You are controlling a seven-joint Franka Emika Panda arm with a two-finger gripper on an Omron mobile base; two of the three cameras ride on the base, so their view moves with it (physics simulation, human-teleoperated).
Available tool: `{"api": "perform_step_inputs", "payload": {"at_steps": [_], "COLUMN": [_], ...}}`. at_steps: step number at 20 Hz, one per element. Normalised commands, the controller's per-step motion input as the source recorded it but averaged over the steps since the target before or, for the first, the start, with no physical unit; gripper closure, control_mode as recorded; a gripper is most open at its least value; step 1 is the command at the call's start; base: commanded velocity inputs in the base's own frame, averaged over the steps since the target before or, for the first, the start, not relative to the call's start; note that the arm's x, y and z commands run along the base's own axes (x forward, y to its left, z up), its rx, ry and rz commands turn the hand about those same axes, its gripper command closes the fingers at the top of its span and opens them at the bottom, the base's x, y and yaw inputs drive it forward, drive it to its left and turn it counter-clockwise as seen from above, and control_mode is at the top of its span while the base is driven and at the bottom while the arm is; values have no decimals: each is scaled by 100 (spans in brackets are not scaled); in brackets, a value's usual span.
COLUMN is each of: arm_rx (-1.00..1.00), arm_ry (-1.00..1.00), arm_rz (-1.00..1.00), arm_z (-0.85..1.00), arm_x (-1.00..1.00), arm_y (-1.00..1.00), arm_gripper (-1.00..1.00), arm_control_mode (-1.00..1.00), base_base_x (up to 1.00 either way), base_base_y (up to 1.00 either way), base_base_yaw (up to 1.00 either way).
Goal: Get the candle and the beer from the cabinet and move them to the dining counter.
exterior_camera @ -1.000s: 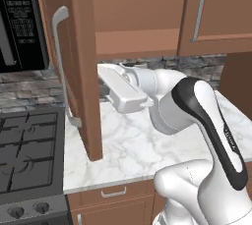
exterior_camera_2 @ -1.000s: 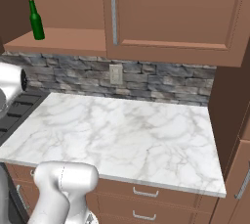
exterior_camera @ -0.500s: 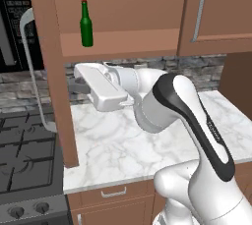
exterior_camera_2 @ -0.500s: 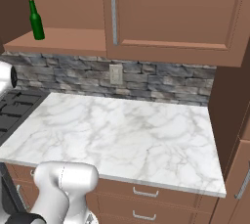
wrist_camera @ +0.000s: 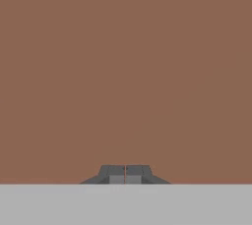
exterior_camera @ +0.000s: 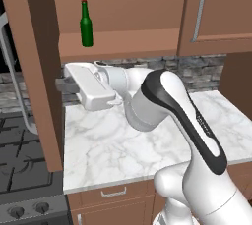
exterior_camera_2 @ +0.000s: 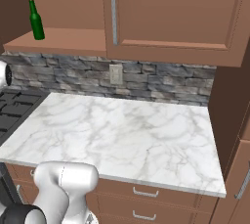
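Left base view: the beer [exterior_camera: 86,24] is seen standing upright on the shelf of the open cabinet [exterior_camera: 123,42], in the upper left of the frame. The gripper [exterior_camera: 61,84] is held below that shelf at left centre, up against the inner face of the swung-open door [exterior_camera: 37,62]. In the hand view the fingertips [wrist_camera: 116,174] are pressed together, nothing between them, with plain brown wood ahead. The marble worktop [exterior_camera: 147,135] lies across the lower middle.
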Motion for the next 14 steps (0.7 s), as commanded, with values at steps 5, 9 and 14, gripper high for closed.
{"api": "perform_step_inputs", "payload": {"at_steps": [5, 9, 14], "arm_rx": [0, 0, 0], "arm_ry": [0, 0, 0], "arm_rz": [0, -1, -7], "arm_z": [0, 6, 7], "arm_x": [0, -7, -13], "arm_y": [-2, -41, -68], "arm_gripper": [100, 100, 100], "arm_control_mode": [-100, -100, -100], "base_base_x": [0, 0, 0], "base_base_y": [0, 0, 0], "base_base_yaw": [0, 0, 0]}}
